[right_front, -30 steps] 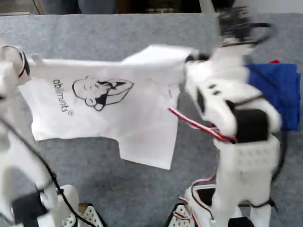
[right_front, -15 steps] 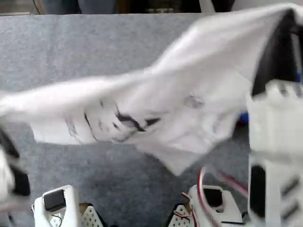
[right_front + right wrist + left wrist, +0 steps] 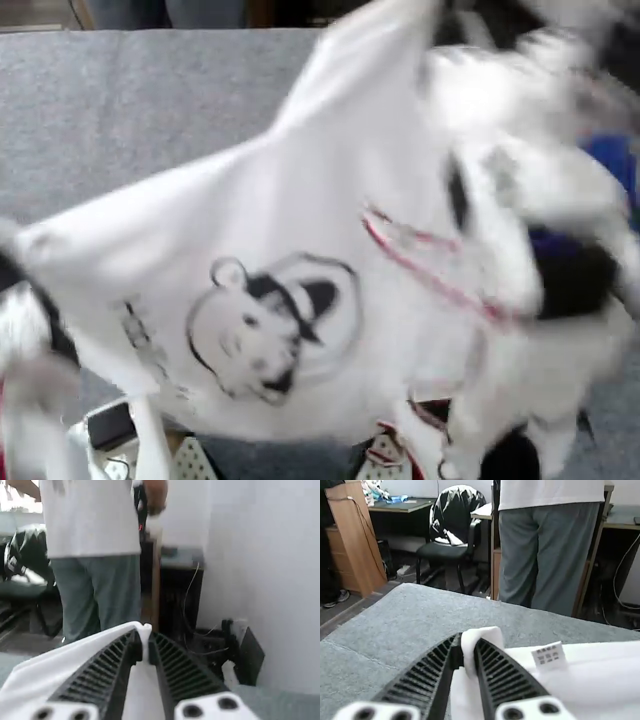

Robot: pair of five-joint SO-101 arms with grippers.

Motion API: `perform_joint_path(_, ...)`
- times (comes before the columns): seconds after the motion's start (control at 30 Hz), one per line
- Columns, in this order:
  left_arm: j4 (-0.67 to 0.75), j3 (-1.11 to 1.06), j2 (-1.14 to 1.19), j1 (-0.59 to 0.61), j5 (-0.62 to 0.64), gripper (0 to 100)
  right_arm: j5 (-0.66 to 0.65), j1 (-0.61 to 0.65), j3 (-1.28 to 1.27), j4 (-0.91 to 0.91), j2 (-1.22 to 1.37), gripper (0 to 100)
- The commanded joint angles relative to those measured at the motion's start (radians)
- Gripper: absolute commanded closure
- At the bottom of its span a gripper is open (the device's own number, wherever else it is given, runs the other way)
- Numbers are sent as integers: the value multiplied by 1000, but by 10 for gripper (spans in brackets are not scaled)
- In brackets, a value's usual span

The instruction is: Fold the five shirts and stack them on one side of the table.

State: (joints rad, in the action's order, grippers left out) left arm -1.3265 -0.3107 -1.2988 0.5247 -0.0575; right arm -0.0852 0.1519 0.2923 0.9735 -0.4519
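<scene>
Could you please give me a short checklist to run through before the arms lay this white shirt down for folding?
1. Left claw grips the white shirt: ok, shut on an edge.
2. Right claw grips it: ok, shut on the cloth.
3. Shirt spread between the arms: ok, print facing up.
4. Table free under the shirt: cannot tell, hidden.
5. Blue shirt out of the way: ok, off to the side.

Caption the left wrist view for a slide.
Left gripper shut on a white shirt's edge, grey table beyond.

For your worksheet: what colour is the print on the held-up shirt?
Black, a monkey face on the white shirt; clearest in the high view.
</scene>
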Motion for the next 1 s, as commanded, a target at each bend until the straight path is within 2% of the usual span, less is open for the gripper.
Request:
perform_joint_path(0.0, 545, -449, 20, -12, 0, 966, -18, 54, -191, -288, 127, 985)
perform_joint_path(0.1, 991, -697, 123, -64, -75, 942, -17, 60, -205, -496, 297, 985)
perform_joint_path(0.13, 1077, -722, 184, -79, -98, 945, -17, 60, -183, -543, 360, 985)
perform_joint_path(0.2, 1129, -670, 331, -94, -112, 965, -17, 60, -94, -574, 473, 985)
perform_joint_path(0.3, 1080, -458, 574, -74, -106, 970, -17, 60, 99, -494, 604, 985)
perform_joint_path(0.4, 984, -222, 772, -68, -48, 970, -17, 64, 306, -347, 697, 985)
perform_joint_path(0.57, 783, 51, 962, -74, -21, 970, -21, 61, 553, -137, 817, 985)
perform_joint_path(0.73, 649, 48, 974, -74, -26, 970, -43, 63, 687, 209, 848, 985)
perform_joint_path(0.97, 430, -27, 974, -76, -28, 970, -221, 60, 785, 657, 852, 985)
